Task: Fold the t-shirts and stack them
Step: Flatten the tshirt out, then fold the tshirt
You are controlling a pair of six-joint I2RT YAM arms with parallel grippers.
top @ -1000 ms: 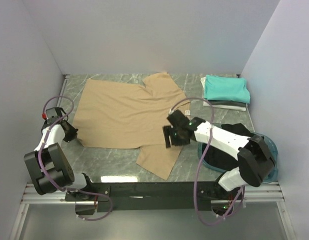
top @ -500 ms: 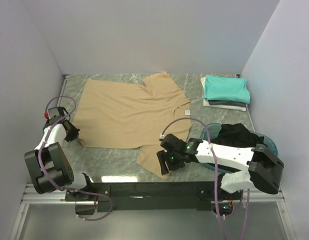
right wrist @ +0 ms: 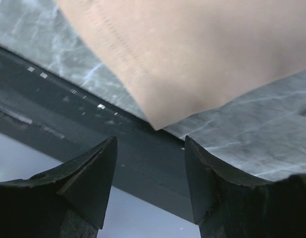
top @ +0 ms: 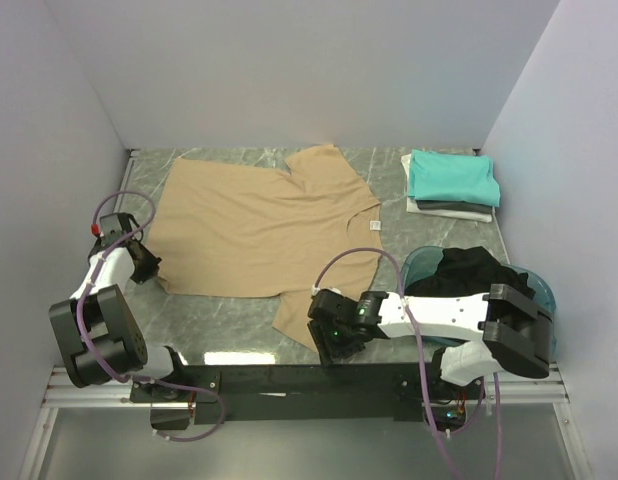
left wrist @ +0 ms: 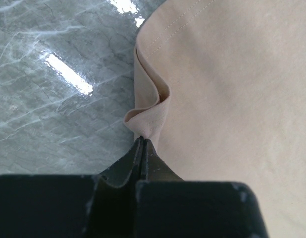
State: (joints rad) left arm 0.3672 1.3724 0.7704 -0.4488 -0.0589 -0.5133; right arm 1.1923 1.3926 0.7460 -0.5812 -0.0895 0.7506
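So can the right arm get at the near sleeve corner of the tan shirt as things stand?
Probably yes. The right gripper is open just short of the tan shirt at its sleeve corner, nothing between them, though the cloth lies flat near the table edge.

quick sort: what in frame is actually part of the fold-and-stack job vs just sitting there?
Job:
- tan t-shirt, spread flat
- left gripper, pinching its edge
- right gripper, open at its near sleeve corner
- folded stack, teal t-shirt on top
- black garment, bunched in the teal basin

Lying about:
- teal basin itself
- marble table
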